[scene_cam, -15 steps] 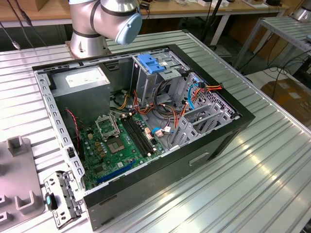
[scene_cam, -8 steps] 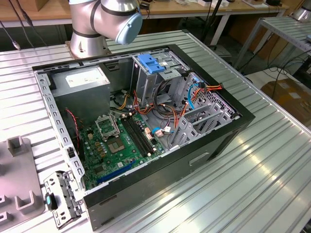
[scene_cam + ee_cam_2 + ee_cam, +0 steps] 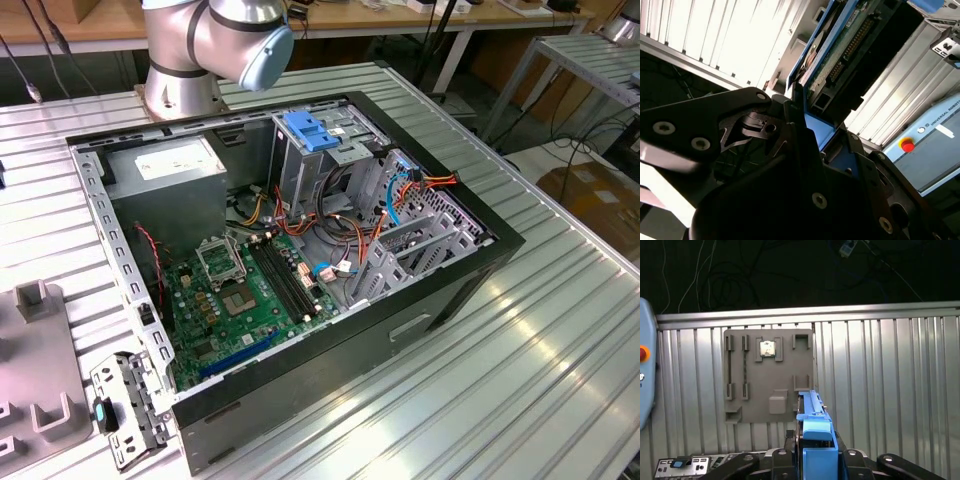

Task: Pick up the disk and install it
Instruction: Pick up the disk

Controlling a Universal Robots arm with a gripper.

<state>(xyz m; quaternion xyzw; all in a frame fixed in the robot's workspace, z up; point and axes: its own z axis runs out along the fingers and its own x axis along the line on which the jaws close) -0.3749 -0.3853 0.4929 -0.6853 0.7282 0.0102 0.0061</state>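
Disk (image 3: 816,430) edge-on inside end effector (image 3: 817,462) grasp.

Ribbed table (image 3: 560,360) bears computer case (image 3: 440,300), grey fixture (image 3: 45,370), perhaps bracket (image 3: 125,410).

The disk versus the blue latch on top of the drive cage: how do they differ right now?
The disk is clamped between the jaws of the gripper, outside the computer case; the blue latch sits atop the drive cage inside it. The disk has a dark body and green circuit board, blue only at its frame; the latch is blue throughout. Both carry bright blue plastic.
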